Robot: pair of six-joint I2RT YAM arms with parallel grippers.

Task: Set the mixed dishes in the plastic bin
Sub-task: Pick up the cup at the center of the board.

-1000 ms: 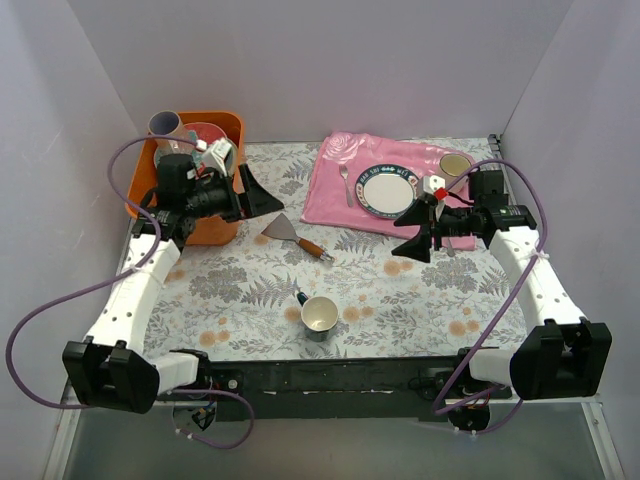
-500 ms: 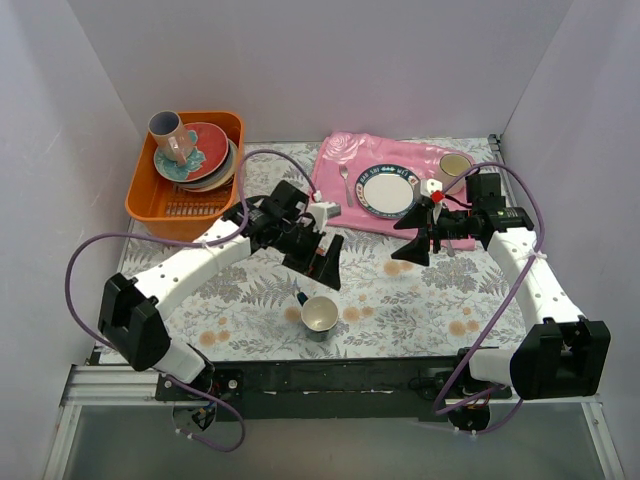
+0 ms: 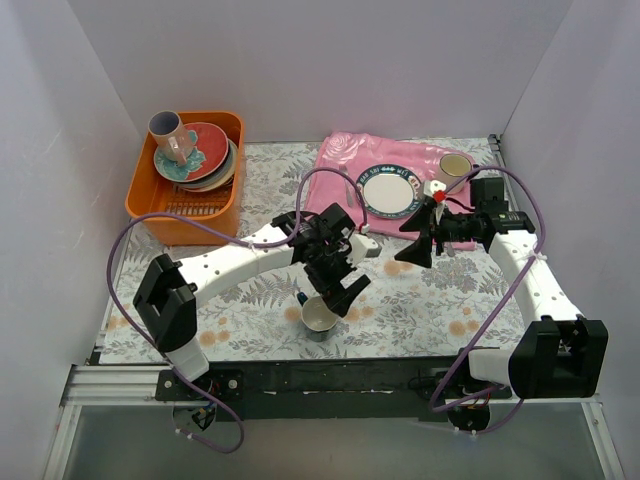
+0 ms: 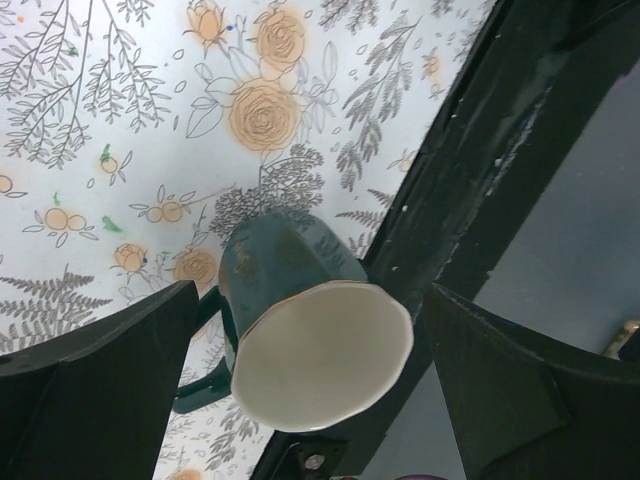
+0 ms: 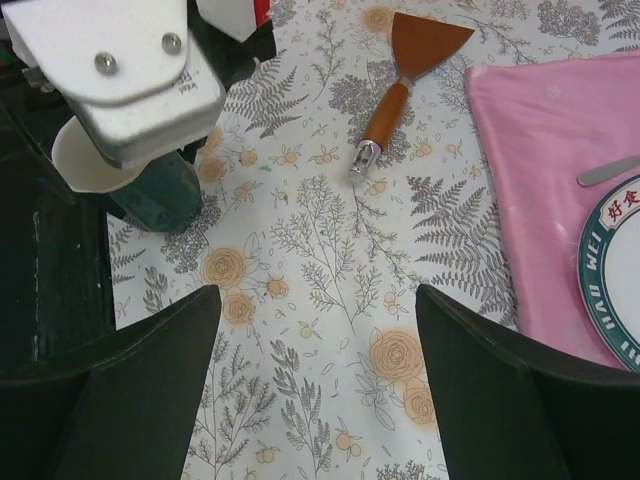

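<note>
We see the floral bench (image 3: 450,300) with the plastic bin (image 3: 140,205) at its far left corner, its long axis running from the arms' side toward the back wall. The mixed dishes (image 3: 205,150) sit inside it, plates stacked flat at the far end. 1 lilac mug (image 3: 167,130) is on top; its mouth seems to tip up and left, though the top view is too small to be sure.

The left gripper (image 4: 310,300) hangs near the bench's front edge, fingers spread on either side of an upright dark-green mug (image 3: 320,315), touching neither side. 1 second ago it was near the bin.

The right gripper (image 5: 318,295), spread and empty, hovers by the pink cloth (image 3: 340,190) much as before. A spatula (image 5: 400,80) lies near that cloth.
</note>
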